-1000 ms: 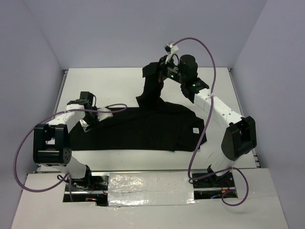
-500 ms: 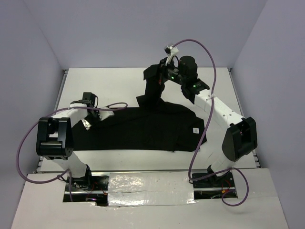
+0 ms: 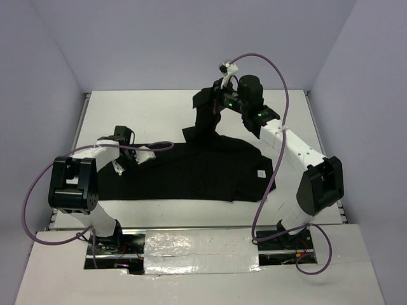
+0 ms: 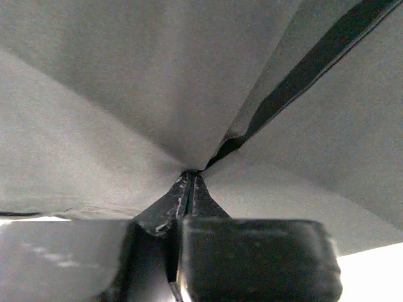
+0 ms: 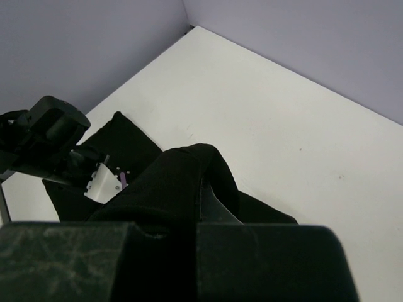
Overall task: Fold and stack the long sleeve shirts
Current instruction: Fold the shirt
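One black long sleeve shirt [image 3: 191, 173] lies spread across the table, a small white tag [image 3: 260, 173] near its right side. At the shirt's left edge my left gripper [image 3: 124, 160] is down on the cloth. In the left wrist view its fingertips [image 4: 190, 179] meet on a pinch of fabric [image 4: 126, 113], with folds fanning out from them. At the back, my right gripper [image 3: 213, 105] is shut on one sleeve [image 3: 205, 124] and holds it off the table. In the right wrist view that sleeve [image 5: 170, 182] shows between the fingers and beyond them.
Bare white table [image 3: 146, 111] runs behind and to the left of the shirt, bounded by grey-lilac walls. A purple cable [image 3: 280, 82] loops off the right arm, another [image 3: 38, 184] off the left arm. In the right wrist view the left arm [image 5: 50, 135] stands at the far left.
The left jaws have closed on the shirt's left edge, and that arm has shifted slightly right. The right arm holds the raised sleeve almost where it was.
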Tool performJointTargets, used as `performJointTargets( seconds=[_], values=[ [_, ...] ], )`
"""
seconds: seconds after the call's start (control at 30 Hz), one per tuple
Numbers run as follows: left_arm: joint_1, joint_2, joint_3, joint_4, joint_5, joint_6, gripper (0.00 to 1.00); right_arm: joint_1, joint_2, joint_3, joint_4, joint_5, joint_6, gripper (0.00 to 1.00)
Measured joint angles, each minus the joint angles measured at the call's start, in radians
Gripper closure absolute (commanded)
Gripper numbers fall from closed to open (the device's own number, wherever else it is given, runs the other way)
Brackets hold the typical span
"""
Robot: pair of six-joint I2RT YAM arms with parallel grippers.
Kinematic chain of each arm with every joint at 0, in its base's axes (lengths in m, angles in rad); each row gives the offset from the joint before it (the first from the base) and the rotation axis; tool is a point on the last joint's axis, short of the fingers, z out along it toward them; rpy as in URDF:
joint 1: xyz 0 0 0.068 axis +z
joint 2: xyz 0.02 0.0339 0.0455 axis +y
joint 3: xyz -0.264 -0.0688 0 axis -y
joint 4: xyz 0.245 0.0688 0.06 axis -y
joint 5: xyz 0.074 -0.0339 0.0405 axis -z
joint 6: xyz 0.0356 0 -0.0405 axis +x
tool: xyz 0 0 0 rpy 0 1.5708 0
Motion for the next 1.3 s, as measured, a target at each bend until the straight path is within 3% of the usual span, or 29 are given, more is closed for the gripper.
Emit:
performJointTargets(
  seconds=[0.5,0.7,0.77,0.8,1.0,1.1,1.23,1.3],
  values=[
    [0.003,0.004,0.114,-0.049,0.001,-0.006,0.96,-0.026,-0.026,0.0,-0.029,0.02,-0.037,1.0],
    [-0.006,-0.001,0.095,-0.059,0.012,0.018,0.55,-0.028,-0.026,0.0,-0.04,0.018,-0.041,1.0],
    [-0.028,-0.007,0.079,-0.06,0.019,0.013,0.45,-0.029,-0.026,0.0,-0.041,0.018,-0.041,1.0],
    [-0.045,-0.011,0.076,-0.061,0.027,0.001,0.23,-0.029,-0.026,0.0,-0.042,0.017,-0.041,1.0],
    [-0.138,-0.046,0.031,0.028,0.034,-0.036,0.29,-0.029,-0.026,0.0,-0.048,0.016,-0.041,1.0],
    [-0.151,-0.029,0.004,0.056,0.004,-0.039,0.41,-0.029,-0.026,0.0,-0.052,0.015,-0.045,1.0],
    [-0.15,0.004,0.003,0.085,-0.044,-0.037,0.66,-0.029,-0.026,0.0,-0.056,0.015,-0.051,1.0],
    [-0.15,0.008,0.003,0.099,-0.064,-0.035,0.71,-0.029,-0.026,0.0,-0.058,0.015,-0.052,1.0]
  ],
)
